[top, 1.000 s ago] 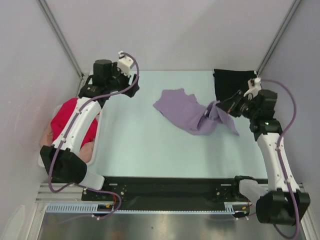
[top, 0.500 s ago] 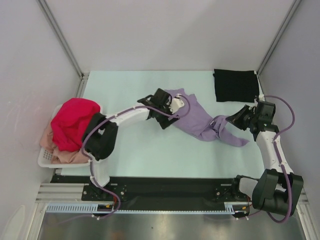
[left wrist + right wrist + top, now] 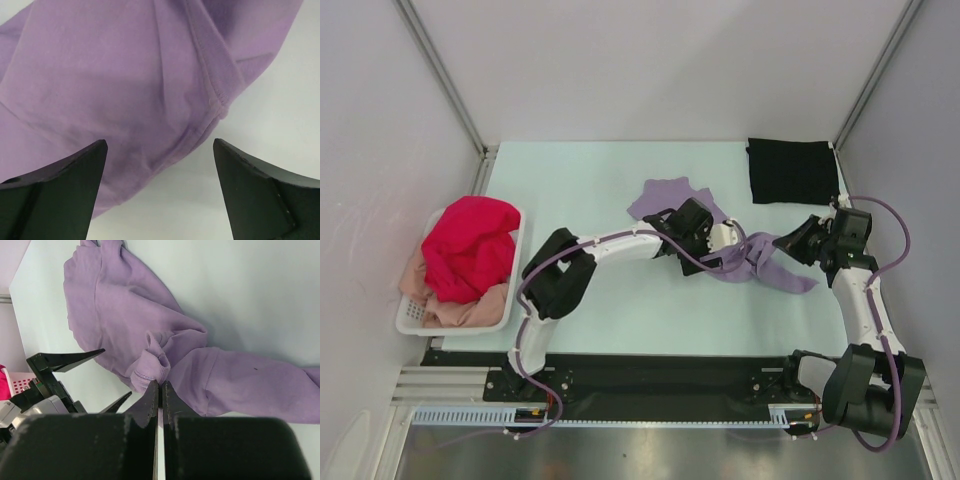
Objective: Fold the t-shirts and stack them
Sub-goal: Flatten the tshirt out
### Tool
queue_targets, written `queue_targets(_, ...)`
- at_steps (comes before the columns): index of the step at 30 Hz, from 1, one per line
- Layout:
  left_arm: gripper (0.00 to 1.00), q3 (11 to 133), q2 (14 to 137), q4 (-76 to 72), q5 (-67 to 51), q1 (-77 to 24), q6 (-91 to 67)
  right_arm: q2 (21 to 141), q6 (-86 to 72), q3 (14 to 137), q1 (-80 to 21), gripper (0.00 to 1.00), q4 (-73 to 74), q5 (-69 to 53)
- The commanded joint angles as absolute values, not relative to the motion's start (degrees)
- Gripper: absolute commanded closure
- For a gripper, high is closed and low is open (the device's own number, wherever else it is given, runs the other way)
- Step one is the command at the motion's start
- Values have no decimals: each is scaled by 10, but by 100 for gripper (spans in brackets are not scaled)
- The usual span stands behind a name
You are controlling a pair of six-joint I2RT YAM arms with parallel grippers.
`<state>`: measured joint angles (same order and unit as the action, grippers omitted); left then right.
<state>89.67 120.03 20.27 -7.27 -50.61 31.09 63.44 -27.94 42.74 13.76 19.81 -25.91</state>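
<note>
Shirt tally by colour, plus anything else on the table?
lavender shirt: 1
black shirt: 1
magenta-red shirt: 1
peach-pink shirt: 1
white basket: 1
Total: 5

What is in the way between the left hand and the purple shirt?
Nothing that shows. The left hand is open over the purple shirt, with only cloth and bare table between its fingers. The right hand pinches a fold of the same shirt, off to one side.
</note>
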Motion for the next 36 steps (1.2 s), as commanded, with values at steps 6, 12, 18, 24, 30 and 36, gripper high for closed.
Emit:
queue_targets(6,16,941,1218,194,-140,-518,299,628,-261,426,147,100,191,-262)
queue_targets(12,23,960,1238,196,-139,-530,288,629,-260,425,149,100,190,-266)
queue_targets(18,49,967,1249,202,-141,-533,287,625,-259,425,156,100,191,-269)
queue_targets(24,100,1012,1236,259,-125,-524,266,616,-263,432,159,100,199,-272)
queue_targets(30,100,1059,1143,344,-115,-472,252,578,-258,471,127,100,227,-276)
queue_targets(36,100,1095,992,427,-71,-383,253,550,-212,597,-49,100,250,-266)
